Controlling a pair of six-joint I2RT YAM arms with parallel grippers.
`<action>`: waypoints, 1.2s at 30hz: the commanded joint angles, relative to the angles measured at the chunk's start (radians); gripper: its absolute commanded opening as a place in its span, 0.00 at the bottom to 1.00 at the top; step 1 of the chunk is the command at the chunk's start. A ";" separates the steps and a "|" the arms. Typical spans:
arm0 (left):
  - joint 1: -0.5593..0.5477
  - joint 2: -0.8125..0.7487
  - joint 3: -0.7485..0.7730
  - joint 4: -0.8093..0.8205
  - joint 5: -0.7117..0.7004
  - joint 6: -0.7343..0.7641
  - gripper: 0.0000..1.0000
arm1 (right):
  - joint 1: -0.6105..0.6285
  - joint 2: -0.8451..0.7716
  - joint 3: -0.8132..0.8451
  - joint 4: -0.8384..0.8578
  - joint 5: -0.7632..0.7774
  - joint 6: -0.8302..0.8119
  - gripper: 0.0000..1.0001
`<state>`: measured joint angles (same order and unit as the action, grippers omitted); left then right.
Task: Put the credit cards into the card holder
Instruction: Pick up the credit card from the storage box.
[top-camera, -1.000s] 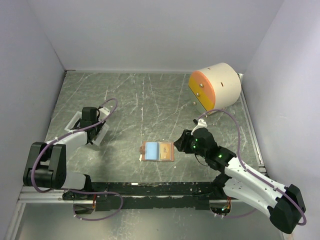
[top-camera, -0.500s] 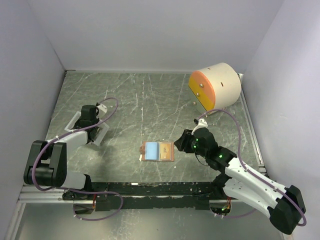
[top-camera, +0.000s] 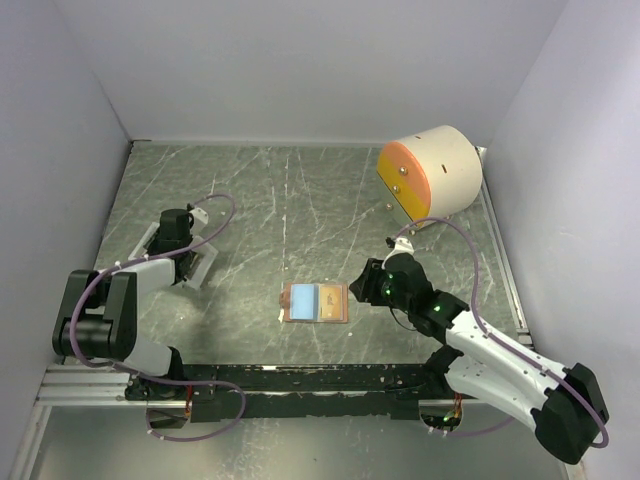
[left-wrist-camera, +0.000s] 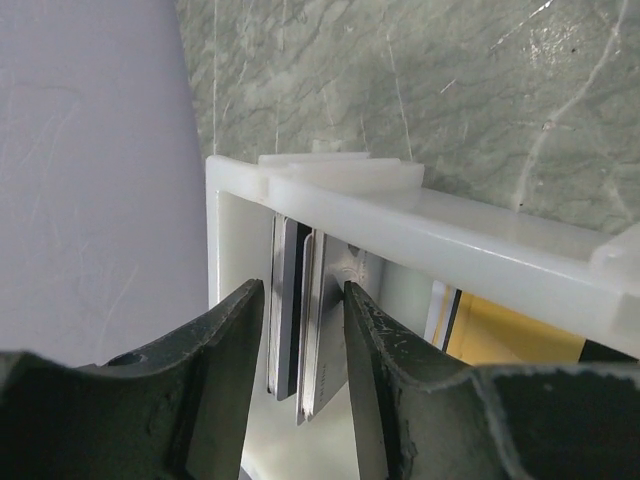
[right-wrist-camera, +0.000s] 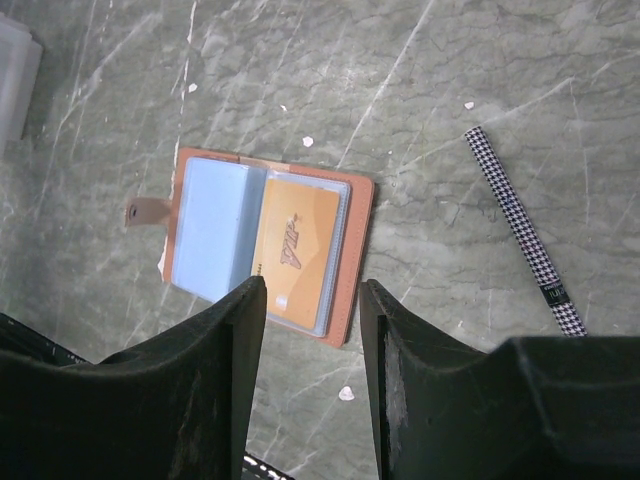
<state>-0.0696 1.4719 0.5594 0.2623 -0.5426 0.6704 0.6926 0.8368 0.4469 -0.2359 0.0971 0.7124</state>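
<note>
**1. Holder** (right-wrist-camera: 352, 250): salmon, lying open and flat on the table (top-camera: 280, 200), near the middle of the front edge. Its strap tab (right-wrist-camera: 146, 211) sticks out to the left.
- Left pocket: blue card (right-wrist-camera: 210, 235).
- Right pocket: orange card (right-wrist-camera: 295, 250), under clear film.

**2. Tray** (left-wrist-camera: 450, 235): white, at the left side of the table, well apart from the holder.
- 2 cards stand on edge inside, side by side: a dark card (left-wrist-camera: 288, 310) and a pale card (left-wrist-camera: 325, 330).
- A yellow item (left-wrist-camera: 510, 340) lies farther right in the tray. Whether it is a card cannot be told.

**3. Left gripper** (left-wrist-camera: 302, 295): lowered into the tray, 1 finger (left-wrist-camera: 235, 360) on each side of the 2 upright cards. The jaws are narrow and close to the cards. Whether they press on the cards or stand just clear cannot be told.

**4. Right gripper** (right-wrist-camera: 312, 290): hangs above the right side of the holder. The jaws are parted and nothing is between them.

**5. Stick** (right-wrist-camera: 520, 235): thin, with a black-and-white check pattern. It lies on the table to the right of the holder, apart from it.

**6. Cylinder** (top-camera: 430, 172): cream with an orange face, at the far right corner.
</note>
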 joint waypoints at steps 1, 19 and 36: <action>0.020 0.023 0.026 0.042 -0.027 0.015 0.48 | -0.013 0.004 0.020 0.028 -0.002 -0.018 0.43; 0.022 0.026 0.080 -0.032 -0.026 0.023 0.36 | -0.025 0.016 0.024 0.038 -0.016 -0.029 0.43; 0.030 0.070 0.066 -0.049 0.032 -0.011 0.41 | -0.035 0.011 0.023 0.038 -0.019 -0.037 0.43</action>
<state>-0.0555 1.5227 0.6109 0.2260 -0.5369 0.6731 0.6674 0.8543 0.4477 -0.2218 0.0784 0.6918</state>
